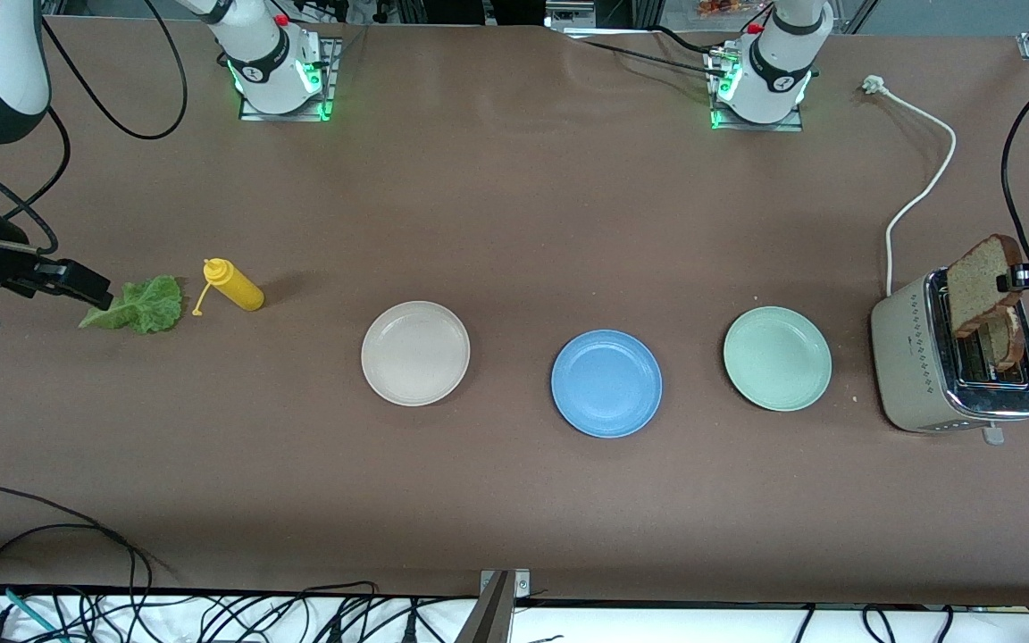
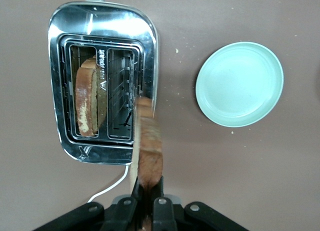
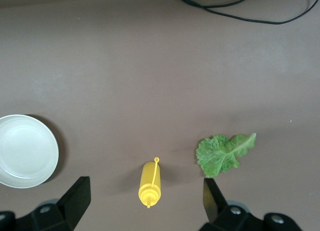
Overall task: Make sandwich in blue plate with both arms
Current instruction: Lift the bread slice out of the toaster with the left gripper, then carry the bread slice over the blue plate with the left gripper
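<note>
My left gripper (image 1: 1022,273) is shut on a brown bread slice (image 1: 979,281) and holds it on edge just above the toaster (image 1: 912,366). In the left wrist view the slice (image 2: 149,146) sticks out from the shut left gripper (image 2: 148,190). A second slice (image 1: 1006,341) stands in a toaster slot (image 2: 89,98). The blue plate (image 1: 606,382) lies bare at mid-table. My right gripper (image 1: 90,291) is open and empty, up over the green lettuce leaf (image 1: 139,305); in its wrist view (image 3: 145,193) the leaf (image 3: 222,153) lies by one finger.
A yellow squeeze bottle (image 1: 233,284) lies beside the lettuce, also in the right wrist view (image 3: 150,183). A beige plate (image 1: 415,353) and a mint-green plate (image 1: 777,357) flank the blue one. The toaster's white cord (image 1: 921,183) runs toward the left arm's base.
</note>
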Tool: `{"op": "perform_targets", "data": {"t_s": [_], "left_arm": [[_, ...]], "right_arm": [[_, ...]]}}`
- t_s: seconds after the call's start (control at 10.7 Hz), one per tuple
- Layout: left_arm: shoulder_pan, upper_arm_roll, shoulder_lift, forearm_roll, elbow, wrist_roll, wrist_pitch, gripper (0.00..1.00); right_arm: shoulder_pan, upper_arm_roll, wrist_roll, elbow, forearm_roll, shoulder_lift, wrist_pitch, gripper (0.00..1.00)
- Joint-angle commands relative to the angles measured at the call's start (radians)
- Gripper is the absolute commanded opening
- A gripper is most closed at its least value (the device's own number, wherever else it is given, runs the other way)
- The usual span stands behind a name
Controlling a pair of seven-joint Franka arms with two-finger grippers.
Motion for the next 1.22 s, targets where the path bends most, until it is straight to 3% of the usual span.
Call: {"op": "perform_targets", "data": {"t_s": [0.0,0.75,1.12], "left_arm": [[-0.012,-0.006,-0.029,-0.017,-0.008,0.008,-0.022,0.0],[-0.024,-0.054,-0.033,-0.035,-0.011,0.003,-0.019,0.0],[-0.096,-0.052,-0.006,-0.211,-0.031,-0.11,0.036,0.0]], "right_arm": [[-0.004,0.002,0.0,-0.003,0.014,-0.014,0.001,1.0],[-0.005,-0.002,0.0,-0.003,0.014,-0.014,-0.005,1.0],[-0.004,0.002,0.0,-0.003,0.014,-0.014,-0.002,1.0]]}}
